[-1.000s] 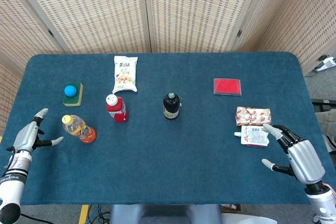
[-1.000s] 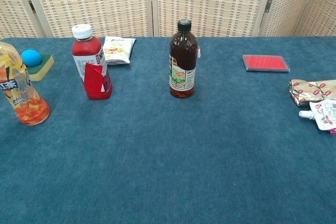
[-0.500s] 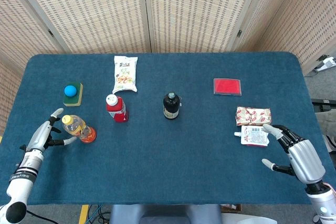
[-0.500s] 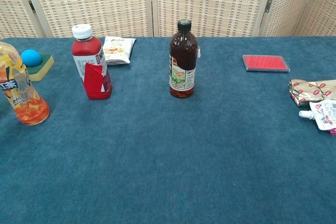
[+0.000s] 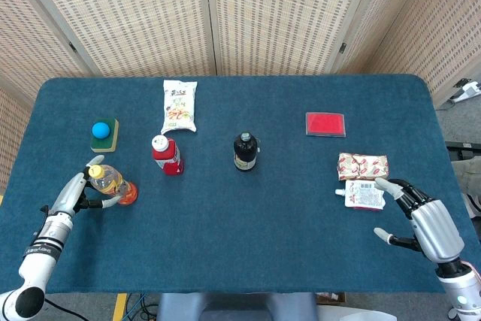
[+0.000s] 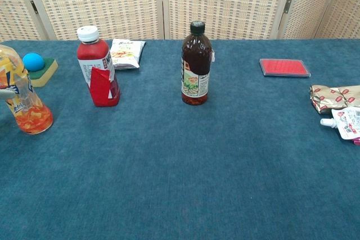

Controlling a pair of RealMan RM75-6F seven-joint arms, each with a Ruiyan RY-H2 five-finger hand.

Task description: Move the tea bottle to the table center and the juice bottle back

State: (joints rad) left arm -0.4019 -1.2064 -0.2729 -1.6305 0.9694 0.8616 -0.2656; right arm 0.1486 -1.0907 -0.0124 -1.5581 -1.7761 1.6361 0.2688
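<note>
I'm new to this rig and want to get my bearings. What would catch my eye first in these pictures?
Three bottles stand on the blue table: a dark bottle near the center, a red bottle to its left, and an orange bottle further left, near the front. The left hand reaches around the orange bottle, fingers at its sides. The right hand rests open at the far right, near some snack packets.

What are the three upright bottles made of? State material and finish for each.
Orange tea bottle: clear, glossy plastic, likely; the liquid shows through.
Red juice bottle: seemingly plastic under an opaque red wrap, with a white cap.
Dark bottle: translucent brown and shiny, with a paper-like label and black cap; glass or plastic, cannot tell.
Left hand is at the tea bottle.
</note>
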